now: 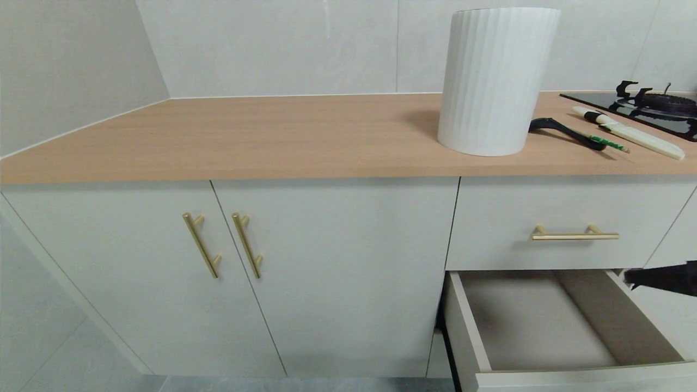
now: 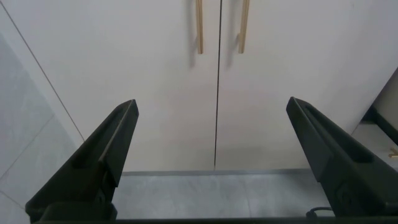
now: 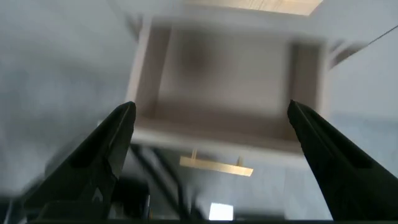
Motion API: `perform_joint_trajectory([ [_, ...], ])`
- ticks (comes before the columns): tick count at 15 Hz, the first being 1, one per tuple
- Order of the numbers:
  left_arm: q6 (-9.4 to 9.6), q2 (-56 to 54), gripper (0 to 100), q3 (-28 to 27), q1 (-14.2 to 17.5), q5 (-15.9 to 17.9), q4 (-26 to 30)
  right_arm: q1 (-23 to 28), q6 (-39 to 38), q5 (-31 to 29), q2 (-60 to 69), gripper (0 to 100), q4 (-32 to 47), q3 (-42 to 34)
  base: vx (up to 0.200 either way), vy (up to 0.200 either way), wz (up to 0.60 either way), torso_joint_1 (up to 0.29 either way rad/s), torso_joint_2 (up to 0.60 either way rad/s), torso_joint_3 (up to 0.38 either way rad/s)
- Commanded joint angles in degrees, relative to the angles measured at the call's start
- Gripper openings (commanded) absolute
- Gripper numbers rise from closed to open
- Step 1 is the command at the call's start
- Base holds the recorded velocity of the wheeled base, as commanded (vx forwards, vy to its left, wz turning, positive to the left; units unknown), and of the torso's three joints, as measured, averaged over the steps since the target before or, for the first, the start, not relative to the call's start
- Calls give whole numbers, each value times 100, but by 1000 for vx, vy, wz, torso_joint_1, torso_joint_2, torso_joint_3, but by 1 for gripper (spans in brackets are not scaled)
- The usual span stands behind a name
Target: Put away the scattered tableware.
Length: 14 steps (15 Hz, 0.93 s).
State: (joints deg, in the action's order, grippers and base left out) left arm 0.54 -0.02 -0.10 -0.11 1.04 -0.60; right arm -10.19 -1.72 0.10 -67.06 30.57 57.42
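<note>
**Tableware, orientation.** Three long pieces lay on the tabletop [image 1: 272,136], at its right end, between the white ribbed container [image 1: 493,81] and the black hob [image 1: 637,106].
- Black-handled utensil [image 1: 566,132]: curved, long axis diagonal. Back end was just beside the container's base, the other end pointed to the front right.
- Thin green-patterned stick [image 1: 607,143] (poss. a chopstick, too small to tell): approx. the same diagonal. Appeared to touch the black utensil's front end.
- White knife-shaped piece [image 1: 629,132]: longest of the three, roughly parallel to the others. Dark-banded end lay toward the hob, pale tapered end pointed to the tabletop's front edge.

All three lay flat, none in a tool.

**Tools.**
- Left tool [image 2: 211,104]: fingers spread wide, nothing between them. It hung low in front of the double doors [image 1: 326,261], near the floor.
- Right tool [image 3: 210,107]: also spread wide, holding nothing. It faced the pulled-out drawer [image 1: 463,321]; wrist view was blurred.

**Surface and room.**
- Tabletop was light wood grain, over pale cabinet fronts.
- Container stood upright on the tabletop, near the front edge.
- Upper drawer [image 1: 561,207] was shut, with a horizontal gold bar handle [image 1: 574,236]. The pulled-out drawer sat directly below it.
- Double doors were closed, two gold bar handles [image 1: 246,245] side by side at the seam.
- Walls [image 1: 272,43] were pale grey tile, meeting in a corner at back left.
- Floor [image 1: 65,354] was grey tile.
</note>
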Motion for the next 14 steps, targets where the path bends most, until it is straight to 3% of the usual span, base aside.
perform_joint_trajectory([
  [1,-1,2,100,1,2,2,-2,-123,-13,61,-1020,100,-412,-706,0,0,0,0,0,0],
  [7,8,2,100,1,2,2,-2,-203,-39,25,-2909,100,-2038,-1435,0,0,0,0,0,0],
  [14,17,2,100,1,2,2,-2,-203,-21,25,-3103,100,-2240,-1936,0,0,0,0,0,0],
])
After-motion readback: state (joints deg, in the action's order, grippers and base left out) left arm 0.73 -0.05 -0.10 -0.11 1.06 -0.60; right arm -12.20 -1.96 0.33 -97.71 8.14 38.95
